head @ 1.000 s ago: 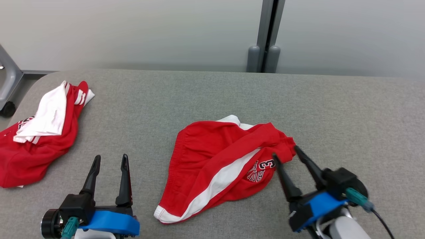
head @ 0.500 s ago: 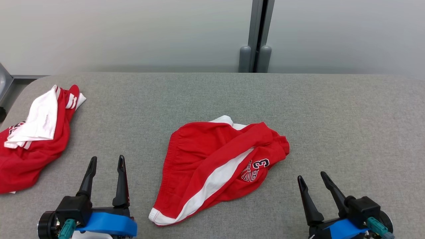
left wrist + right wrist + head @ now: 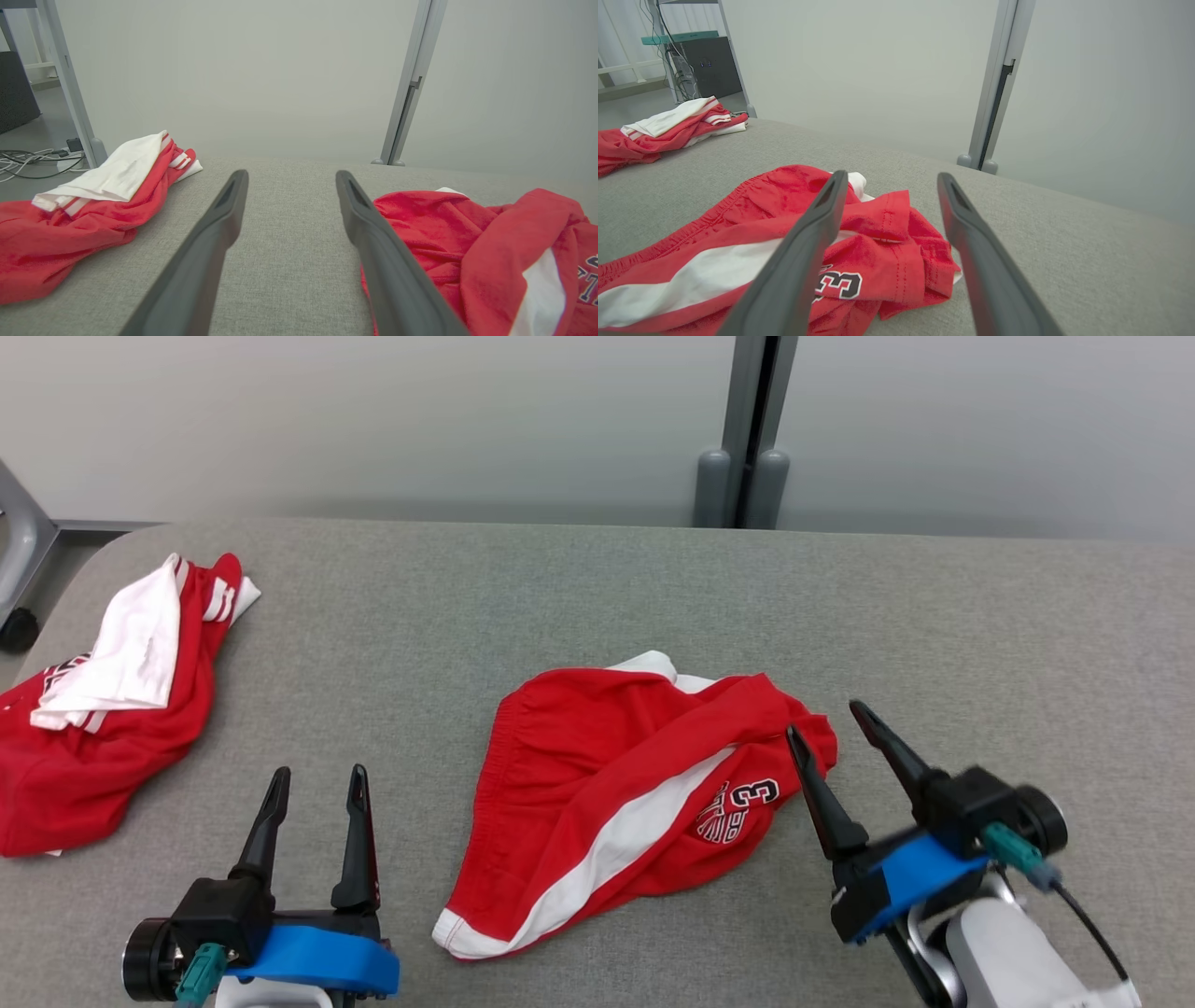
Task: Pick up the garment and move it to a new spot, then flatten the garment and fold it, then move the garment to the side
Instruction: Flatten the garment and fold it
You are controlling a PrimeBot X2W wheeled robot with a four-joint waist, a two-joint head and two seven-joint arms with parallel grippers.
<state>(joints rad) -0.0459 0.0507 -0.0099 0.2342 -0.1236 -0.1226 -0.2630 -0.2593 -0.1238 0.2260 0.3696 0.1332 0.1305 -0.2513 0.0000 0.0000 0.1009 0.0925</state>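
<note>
A crumpled red garment [image 3: 597, 775] with a white stripe and a printed "3" lies in the middle of the grey table [image 3: 560, 597]. My right gripper [image 3: 823, 719] is open just off the garment's bunched right end, holding nothing. In the right wrist view, the right gripper [image 3: 892, 175] has its fingers on either side of that end of the garment [image 3: 878, 261], slightly above it. At the lower left my left gripper [image 3: 319, 770] is open and empty over bare table. The left wrist view shows the left gripper [image 3: 290, 173] with the garment [image 3: 467, 233] to its right.
A second red and white clothing pile [image 3: 112, 709] lies at the table's left edge, also seen as the pile [image 3: 70, 219] and the pile [image 3: 654, 135]. A grey post [image 3: 747, 429] and wall stand behind the table. Bare table stretches to the right and back.
The right gripper, drawn back to the lower right half a second ago, has come forward again to the garment's right end. The head view shifted slightly. Garment and left gripper are unchanged.
</note>
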